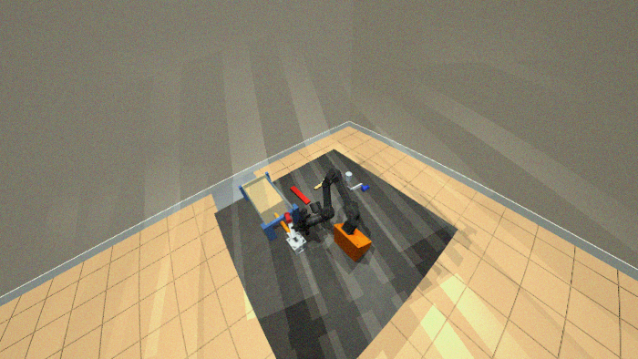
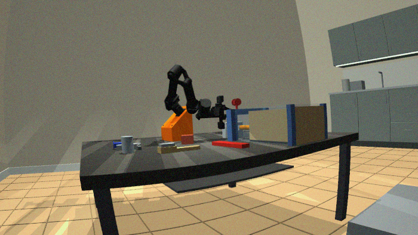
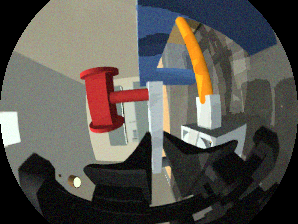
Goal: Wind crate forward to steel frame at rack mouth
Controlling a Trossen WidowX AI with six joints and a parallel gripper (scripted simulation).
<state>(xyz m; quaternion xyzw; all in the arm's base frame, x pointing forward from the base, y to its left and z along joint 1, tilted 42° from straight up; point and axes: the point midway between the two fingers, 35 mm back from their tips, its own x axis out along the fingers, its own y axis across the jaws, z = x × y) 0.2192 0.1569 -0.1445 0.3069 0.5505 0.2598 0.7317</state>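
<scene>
My gripper [image 1: 297, 224] [image 2: 224, 113] [image 3: 154, 133] is shut on the winch handle, a grey bar [image 3: 154, 112] with a red knob [image 1: 288, 218] [image 2: 236, 102] [image 3: 101, 99] on a red stem. It holds the handle in the air just above the white winch [image 1: 296, 242] [image 3: 210, 132], in front of the rack's mouth. An orange strap [image 1: 283, 225] [image 2: 244, 127] [image 3: 197, 56] runs from the winch into the blue steel frame [image 1: 272, 226] [image 2: 231, 125] [image 3: 213, 10]. The tan crate [image 1: 263, 197] [image 2: 269, 125] sits flat inside the cubby. The handle's key end is hidden by my fingers.
The orange arm base [image 1: 352, 241] [image 2: 177, 125] stands right of the winch. A flat red bar [image 1: 300, 194] [image 2: 230, 144], a wooden bar [image 2: 178, 148], a small red block [image 2: 187, 139], a grey cylinder [image 1: 348, 177] [image 2: 127, 144] and a blue-handled tool [image 1: 365, 187] lie on the bench.
</scene>
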